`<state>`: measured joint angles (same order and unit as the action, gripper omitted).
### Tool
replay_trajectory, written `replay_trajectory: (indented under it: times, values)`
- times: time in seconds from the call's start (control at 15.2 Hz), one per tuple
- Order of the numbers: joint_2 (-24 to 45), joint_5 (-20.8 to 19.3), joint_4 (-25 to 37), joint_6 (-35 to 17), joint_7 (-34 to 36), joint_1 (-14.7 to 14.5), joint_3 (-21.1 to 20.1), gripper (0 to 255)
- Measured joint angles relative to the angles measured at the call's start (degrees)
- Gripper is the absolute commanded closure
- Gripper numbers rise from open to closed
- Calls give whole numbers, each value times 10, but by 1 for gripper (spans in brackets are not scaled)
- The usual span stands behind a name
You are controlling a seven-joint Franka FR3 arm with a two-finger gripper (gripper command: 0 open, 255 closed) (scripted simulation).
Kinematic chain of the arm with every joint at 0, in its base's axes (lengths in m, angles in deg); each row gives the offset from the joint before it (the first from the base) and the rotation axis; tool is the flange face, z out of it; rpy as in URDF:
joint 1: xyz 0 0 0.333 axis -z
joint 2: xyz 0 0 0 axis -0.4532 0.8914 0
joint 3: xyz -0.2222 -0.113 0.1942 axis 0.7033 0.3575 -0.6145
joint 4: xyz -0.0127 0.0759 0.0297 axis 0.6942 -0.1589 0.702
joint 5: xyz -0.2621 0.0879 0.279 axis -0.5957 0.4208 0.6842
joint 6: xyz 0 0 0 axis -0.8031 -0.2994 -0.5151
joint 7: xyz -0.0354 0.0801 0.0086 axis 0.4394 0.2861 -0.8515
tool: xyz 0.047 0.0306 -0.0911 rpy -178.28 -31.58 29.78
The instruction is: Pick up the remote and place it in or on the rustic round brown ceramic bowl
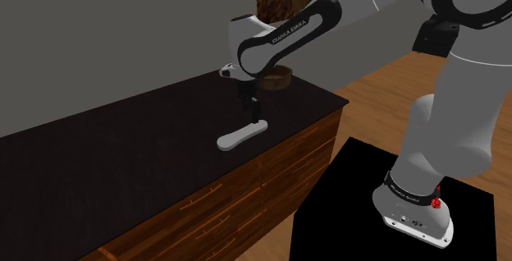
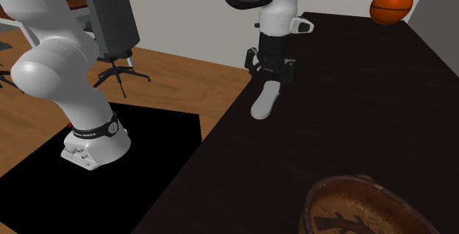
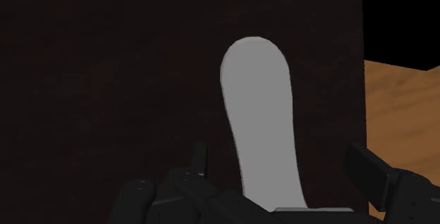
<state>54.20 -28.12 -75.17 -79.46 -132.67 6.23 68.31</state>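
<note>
Grasp pending, nothing placed.
Black gripper [image 3: 282, 160], jaws apart, straddled the grey oblong remote [image 3: 258, 103]; brown round bowl [image 2: 322, 193] sat well away.

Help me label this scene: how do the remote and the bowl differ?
The remote is pale grey, the bowl brown with dark patterning. The remote is long and flat, the bowl round and hollow. The remote lies under the end effector, the bowl apart. Both rest on the countertop.

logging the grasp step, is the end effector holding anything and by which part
Nothing held: the end effector is open, fingers either side of one end of the grey remote, not touching it.
</note>
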Motion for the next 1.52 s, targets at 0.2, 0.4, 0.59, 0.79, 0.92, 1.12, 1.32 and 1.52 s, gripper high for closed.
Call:
replay_trajectory:
  times: [0.2,0.4,0.59,0.79,0.92,1.12,1.32,1.52]
  values:
    - [40,6,23,-18,-48,-13,-16,0]
    - [54,7,18,-36,-61,-15,-20,0]
    - [64,9,6,-58,-64,-15,-20,0]
    - [75,10,2,-73,-65,-15,-21,0]
    - [77,10,1,-76,-65,-15,-21,0]
    - [78,10,1,-77,-65,-15,-21,0]
    - [78,10,1,-77,-65,-15,-21,255]
    - [78,10,1,-77,-65,-15,-21,255]
